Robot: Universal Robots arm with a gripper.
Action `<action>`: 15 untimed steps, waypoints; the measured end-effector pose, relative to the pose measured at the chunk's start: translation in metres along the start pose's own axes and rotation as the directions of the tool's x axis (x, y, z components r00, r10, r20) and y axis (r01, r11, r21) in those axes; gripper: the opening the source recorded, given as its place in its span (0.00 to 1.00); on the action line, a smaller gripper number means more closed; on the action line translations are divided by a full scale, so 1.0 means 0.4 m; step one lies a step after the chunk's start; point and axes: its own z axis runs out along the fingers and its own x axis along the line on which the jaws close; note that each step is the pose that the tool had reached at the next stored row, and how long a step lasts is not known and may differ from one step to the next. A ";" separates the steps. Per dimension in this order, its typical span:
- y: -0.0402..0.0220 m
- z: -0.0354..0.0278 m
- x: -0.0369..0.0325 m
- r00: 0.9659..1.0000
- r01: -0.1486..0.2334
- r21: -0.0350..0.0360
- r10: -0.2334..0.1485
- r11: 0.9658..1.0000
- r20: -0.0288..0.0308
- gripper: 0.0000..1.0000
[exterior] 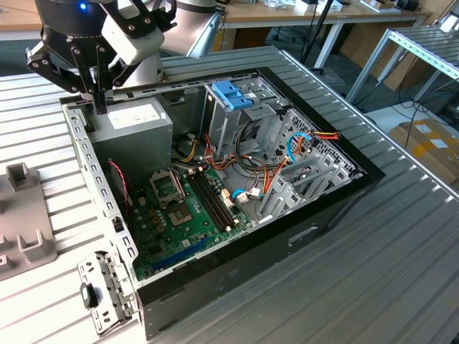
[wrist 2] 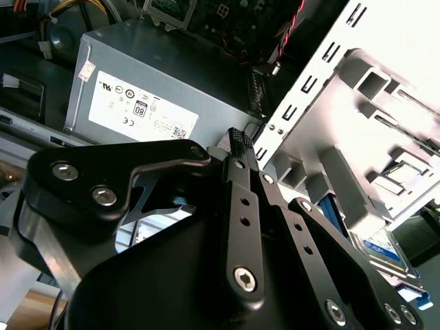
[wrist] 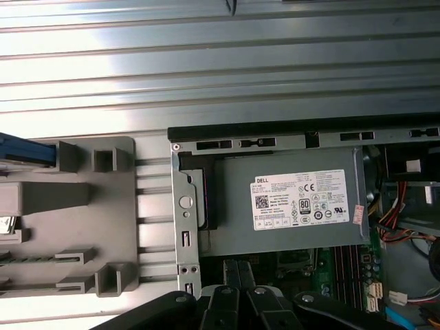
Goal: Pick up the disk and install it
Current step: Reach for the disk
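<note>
Right now, your ribbed metal table [exterior: 401,272] carries the open black computer case [exterior: 287,240], with its boxy grey power supply [exterior: 133,125] lying just beneath the pincer [exterior: 100,107]. The pincer's black fingers [wrist 2: 237,148] are drawn together on nothing, tips beside the perforated case wall [exterior: 92,172]. Across that wall from the pincer, the grey plastic holder [wrist: 69,227] cradles the thin dark disk [wrist 2: 382,247], framed in a light blue carrier and apart from the pincer.
</note>
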 end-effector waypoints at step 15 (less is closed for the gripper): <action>-0.001 0.000 0.013 1.000 0.000 0.000 0.000 1.000 0.000 0.11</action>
